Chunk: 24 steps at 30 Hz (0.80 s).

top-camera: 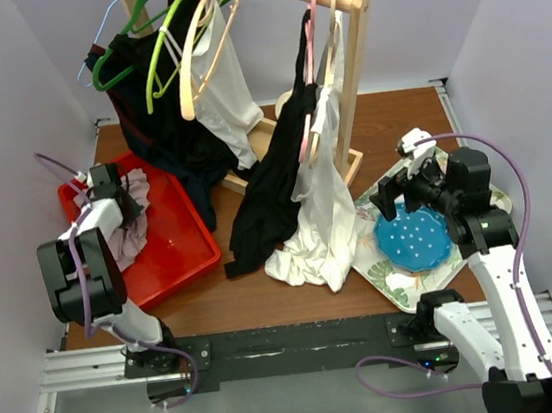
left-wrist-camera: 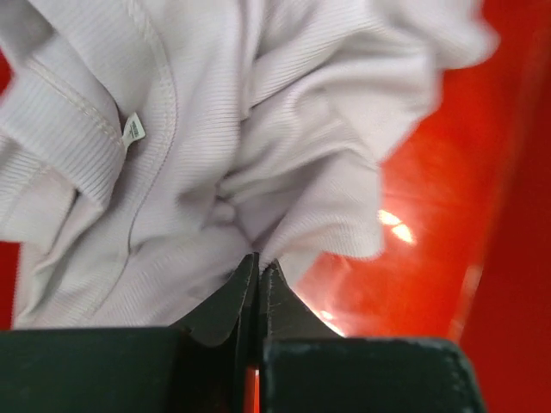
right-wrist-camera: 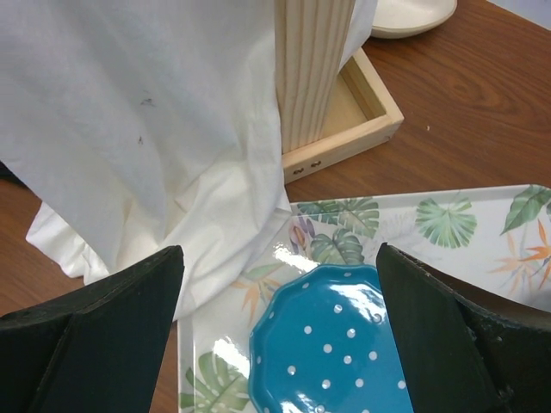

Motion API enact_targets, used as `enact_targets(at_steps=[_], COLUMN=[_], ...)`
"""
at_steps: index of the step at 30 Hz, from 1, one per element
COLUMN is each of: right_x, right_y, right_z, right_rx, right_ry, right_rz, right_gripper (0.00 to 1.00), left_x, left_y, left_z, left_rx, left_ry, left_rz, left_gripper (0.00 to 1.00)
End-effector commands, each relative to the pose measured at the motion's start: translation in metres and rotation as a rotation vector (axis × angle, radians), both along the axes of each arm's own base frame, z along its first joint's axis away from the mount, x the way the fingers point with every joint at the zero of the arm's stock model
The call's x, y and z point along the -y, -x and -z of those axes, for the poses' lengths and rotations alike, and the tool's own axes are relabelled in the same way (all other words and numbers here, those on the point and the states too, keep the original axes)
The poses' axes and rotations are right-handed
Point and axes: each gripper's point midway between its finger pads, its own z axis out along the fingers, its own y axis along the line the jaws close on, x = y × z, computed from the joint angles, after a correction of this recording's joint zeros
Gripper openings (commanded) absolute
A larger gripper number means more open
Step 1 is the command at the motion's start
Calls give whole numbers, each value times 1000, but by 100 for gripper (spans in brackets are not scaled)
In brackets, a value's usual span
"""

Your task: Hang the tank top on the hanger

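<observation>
The clothes rack (top-camera: 334, 18) is seen at the back, with the hanger (top-camera: 187, 71) hung on its rail. The tank top (left-wrist-camera: 258, 129) is bunched in the red tray (top-camera: 175, 249) at the left. A fold of it is pinched between the tightly closed jaws of the left gripper (left-wrist-camera: 256, 268). The right gripper (right-wrist-camera: 275, 258) is held spread wide, with nothing in it. The ribbed cloth is judged light, limp and apt to slip, so a seamed strap edge would be better gripped. A small white label (left-wrist-camera: 132, 131) is sewn in, but its print cannot be read.
</observation>
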Motion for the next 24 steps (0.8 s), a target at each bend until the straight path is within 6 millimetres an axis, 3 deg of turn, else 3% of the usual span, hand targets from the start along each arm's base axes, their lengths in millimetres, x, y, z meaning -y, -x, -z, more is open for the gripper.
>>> enact_targets(at_steps=[1, 3, 4, 7, 12, 14, 17, 18, 19, 20, 24], right_x=[-6, -6, -6, -4, 1, 3, 6, 7, 6, 6, 3], right_y=[5, 8, 11, 16, 27, 32, 37, 39, 40, 42, 45], right_z=[-41, -49, -58, -78, -104, -105, -111, -116, -114, -115, -115], right_rx=[84, 92, 103, 132, 182, 185, 201, 211, 205, 205, 205], right_ry=[-27, -22, -20, -6, 34, 64, 100, 107, 116, 120, 122], right_rz=[-32, -37, -40, -42, -38, -49, -53, -54, -67, -73, -109], right_gripper=[98, 99, 99, 98, 99, 99, 99, 99, 99, 99, 99], left_x=[2, 6, 11, 25, 62, 92, 144, 169, 178, 186, 219], left_y=[-24, -25, -19, -4, 20, 26, 49, 58, 67, 82, 128], left_z=[-107, -154, -192, -268, -355, -379, -450, -465, -480, -508, -563], left_rx=[295, 412, 507, 671, 845, 891, 1036, 1069, 1105, 1171, 1319], left_ry=[-37, -48, -53, -51, 8, 64, 82, 114, 120, 122, 194], left_rz=[60, 69, 80, 113, 236, 345, 524, 605, 637, 666, 822], left_gripper=[0, 0, 0, 0, 0, 0, 0, 0, 0, 0, 0])
